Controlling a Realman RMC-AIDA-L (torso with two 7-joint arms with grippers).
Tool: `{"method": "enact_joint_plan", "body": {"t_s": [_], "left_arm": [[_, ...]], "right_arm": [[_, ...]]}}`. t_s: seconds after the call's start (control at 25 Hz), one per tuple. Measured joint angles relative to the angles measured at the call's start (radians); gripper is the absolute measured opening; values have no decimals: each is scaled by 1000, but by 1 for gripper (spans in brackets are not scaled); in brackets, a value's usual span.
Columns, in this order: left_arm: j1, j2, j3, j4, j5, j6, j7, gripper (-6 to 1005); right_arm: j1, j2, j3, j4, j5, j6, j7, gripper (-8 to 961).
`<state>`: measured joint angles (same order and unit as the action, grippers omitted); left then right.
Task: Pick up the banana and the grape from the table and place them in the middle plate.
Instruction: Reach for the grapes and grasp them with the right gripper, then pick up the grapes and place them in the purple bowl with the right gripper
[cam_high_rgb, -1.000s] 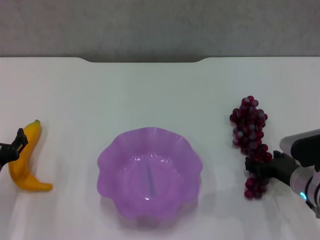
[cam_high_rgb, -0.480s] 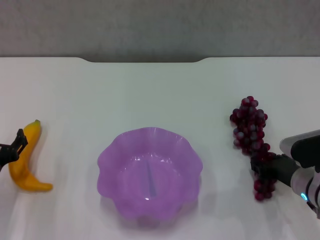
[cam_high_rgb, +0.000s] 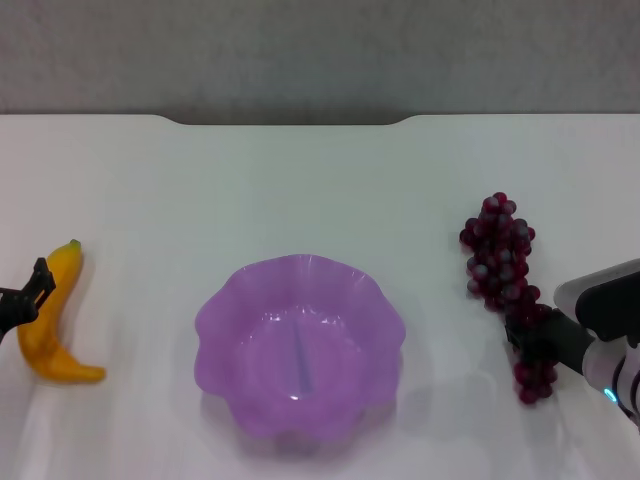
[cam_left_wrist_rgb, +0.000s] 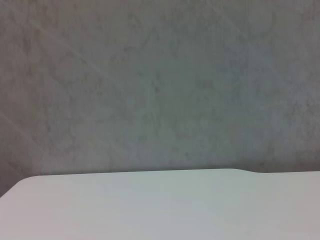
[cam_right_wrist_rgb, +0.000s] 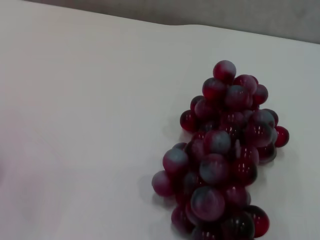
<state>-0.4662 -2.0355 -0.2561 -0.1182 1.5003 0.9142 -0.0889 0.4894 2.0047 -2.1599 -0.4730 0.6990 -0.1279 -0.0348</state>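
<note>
**Right arm at its fruit, nothing lifted yet**

White, smooth tabletop (cam_high_rgb: 300, 180) with a notched far edge, grey wall behind.

Right gripper (cam_high_rgb: 532, 345): low at the right edge of the table, dark fingers buried in the near end of the long bunch of dark red-purple grapes (cam_high_rgb: 505, 275). Reads as clamped on the bunch's lower part. Bunch lies stretched along the table, far end resting on the surface; the right wrist view shows berries (cam_right_wrist_rgb: 225, 160) with whitish bloom lying on the white top.

Left gripper (cam_high_rgb: 25, 300): at the far left edge, dark fingertips raised clear of the upper half of the curved yellow-orange banana (cam_high_rgb: 50, 325). Its fingers are wide open. Banana lies flat on the table, greenish tip pointing away. Left wrist view shows only table and wall.

Translucent purple plastic plate with scalloped rim (cam_high_rgb: 215, 310): between the two fruits, well apart from each, nothing in it.

Judgement: grasp step in hand, grapes first. Next move calls for a straight lift so the loose bunch clears the table, then a carry leftward over the plate rim before release. Dangling berries could catch on the rim.
</note>
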Motion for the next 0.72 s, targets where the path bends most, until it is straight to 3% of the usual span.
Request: {"method": "enact_joint_plan", "body": {"t_s": [0.48,0.72], "left_arm": [[4,0,0,1,0,0,0,900],[7,0,0,6,0,0,0,900]], "right_arm": [[19,-3,18,-6,-1,-7,-64,455],[25,-4,96,-17,-1,-10,-130,442]]}}
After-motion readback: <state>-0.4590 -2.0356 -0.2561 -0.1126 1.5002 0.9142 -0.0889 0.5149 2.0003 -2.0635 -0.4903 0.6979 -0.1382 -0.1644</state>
